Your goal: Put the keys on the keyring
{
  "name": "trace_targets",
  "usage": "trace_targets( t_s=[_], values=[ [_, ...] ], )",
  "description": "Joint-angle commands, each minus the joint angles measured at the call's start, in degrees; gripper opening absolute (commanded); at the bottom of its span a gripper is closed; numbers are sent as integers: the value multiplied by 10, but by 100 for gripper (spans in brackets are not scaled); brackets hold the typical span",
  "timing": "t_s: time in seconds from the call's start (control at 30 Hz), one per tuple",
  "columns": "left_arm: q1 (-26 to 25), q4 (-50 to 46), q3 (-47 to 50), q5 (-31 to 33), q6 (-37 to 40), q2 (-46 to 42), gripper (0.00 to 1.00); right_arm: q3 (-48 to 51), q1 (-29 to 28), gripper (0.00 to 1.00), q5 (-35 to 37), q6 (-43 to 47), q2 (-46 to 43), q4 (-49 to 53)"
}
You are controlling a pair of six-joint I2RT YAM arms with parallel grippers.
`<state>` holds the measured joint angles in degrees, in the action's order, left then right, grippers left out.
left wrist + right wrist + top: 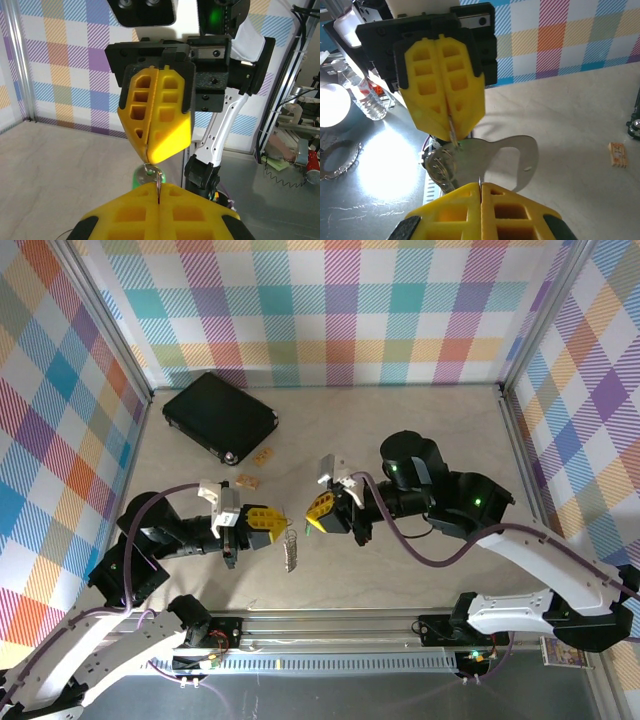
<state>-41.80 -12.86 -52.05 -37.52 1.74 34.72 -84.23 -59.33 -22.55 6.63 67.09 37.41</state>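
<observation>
My left gripper (281,525) is shut on the thin wire keyring (158,181), which stands on edge between its yellow fingers (125,215). My right gripper (313,520) faces it tip to tip above the table and is shut on a flat silver key (506,159) with a green part (140,175). In the right wrist view the key shows only as a thin edge, short of the left fingers' tips. A coiled ring with metal pieces (291,551) hangs below the two grippers.
A black case (220,417) lies at the back left of the table. Two small tan pieces (248,480) (264,455) lie in front of it. Checked walls close in the table (400,420) on three sides.
</observation>
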Motion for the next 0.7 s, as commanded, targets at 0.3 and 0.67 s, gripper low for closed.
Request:
trace_targets(
  t_s=[0.3,0.67],
  values=[
    [6,11,-10,18,21,0,0,-8,-19,0,21,-6,5,-18],
    [5,-77,-5,116,139,-14,0,33,-23,0,51,-15,0,-55]
  ],
)
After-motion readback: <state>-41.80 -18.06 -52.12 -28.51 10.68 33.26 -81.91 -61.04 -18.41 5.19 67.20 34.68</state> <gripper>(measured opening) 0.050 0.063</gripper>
